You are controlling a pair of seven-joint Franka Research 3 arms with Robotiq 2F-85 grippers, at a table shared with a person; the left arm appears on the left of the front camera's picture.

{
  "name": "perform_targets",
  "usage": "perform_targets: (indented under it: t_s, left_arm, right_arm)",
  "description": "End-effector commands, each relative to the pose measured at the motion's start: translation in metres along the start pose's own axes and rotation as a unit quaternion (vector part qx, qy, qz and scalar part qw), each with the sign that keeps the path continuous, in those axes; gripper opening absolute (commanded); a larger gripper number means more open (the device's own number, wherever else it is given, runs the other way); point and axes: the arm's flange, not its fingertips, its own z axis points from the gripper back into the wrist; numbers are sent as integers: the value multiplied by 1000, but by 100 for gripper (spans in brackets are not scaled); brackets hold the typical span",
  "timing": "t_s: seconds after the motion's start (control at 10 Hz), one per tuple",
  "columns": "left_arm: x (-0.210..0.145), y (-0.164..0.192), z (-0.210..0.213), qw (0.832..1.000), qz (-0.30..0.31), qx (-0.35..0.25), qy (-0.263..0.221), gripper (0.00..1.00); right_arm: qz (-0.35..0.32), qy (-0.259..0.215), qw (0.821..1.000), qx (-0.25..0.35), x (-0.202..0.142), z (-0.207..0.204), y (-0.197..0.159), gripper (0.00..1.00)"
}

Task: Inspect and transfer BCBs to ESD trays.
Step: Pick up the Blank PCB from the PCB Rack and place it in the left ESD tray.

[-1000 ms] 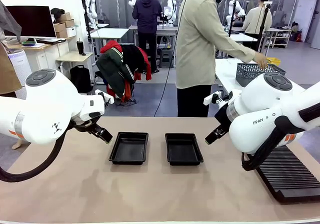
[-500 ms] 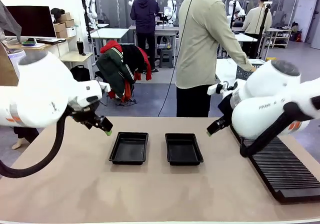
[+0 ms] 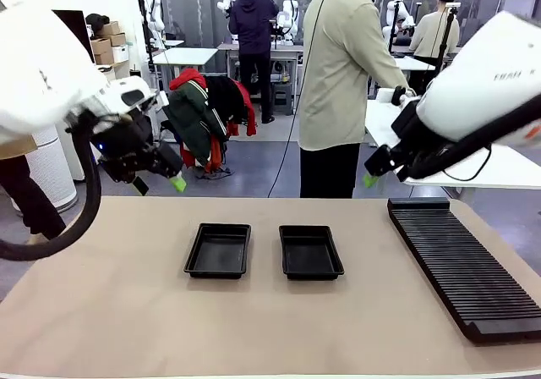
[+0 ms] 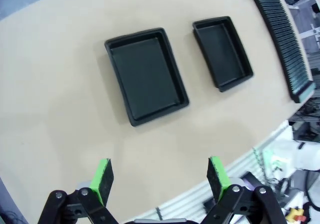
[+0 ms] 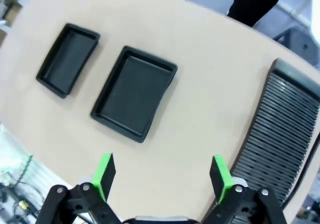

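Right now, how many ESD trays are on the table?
2. Both lie on the table: the left tray just left of its middle, the right tray just right, with a gap between them. Both are empty; nothing seems to hide a third.

ribbed rack on beige table

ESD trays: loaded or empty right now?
Both empty. The left ESD tray and the right ESD tray show bare black floors in the front view and both wrist views, and nothing lies in either.
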Motion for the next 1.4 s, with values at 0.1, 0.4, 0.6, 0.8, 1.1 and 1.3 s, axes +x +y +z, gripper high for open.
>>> perform_targets:
  t_s: [0.1, 0.4, 0.6, 0.8, 1.1, 1.3]
  left_arm:
    - [23, -1, 37, 997, 56, -42, 14, 100]
    - [38, -10, 75, 995, 83, -51, 0, 100]
    - [39, -13, 98, 994, 91, -63, -9, 100]
    - [39, -12, 122, 992, 102, -73, -14, 100]
    - [43, 1, 149, 985, 142, -100, 3, 100]
    - [41, 8, 159, 981, 157, -111, 4, 100]
  right_arm:
    - [-63, 22, 996, 54, 20, 41, -16, 100]
    - [-116, 54, 986, 108, 24, 83, -32, 100]
    - [-143, 86, 975, 149, 25, 104, -44, 100]
    - [-172, 106, 965, 170, 27, 116, -59, 100]
    - [-212, 104, 949, 208, 29, 130, -84, 100]
    - [-226, 106, 943, 221, 27, 134, -95, 100]
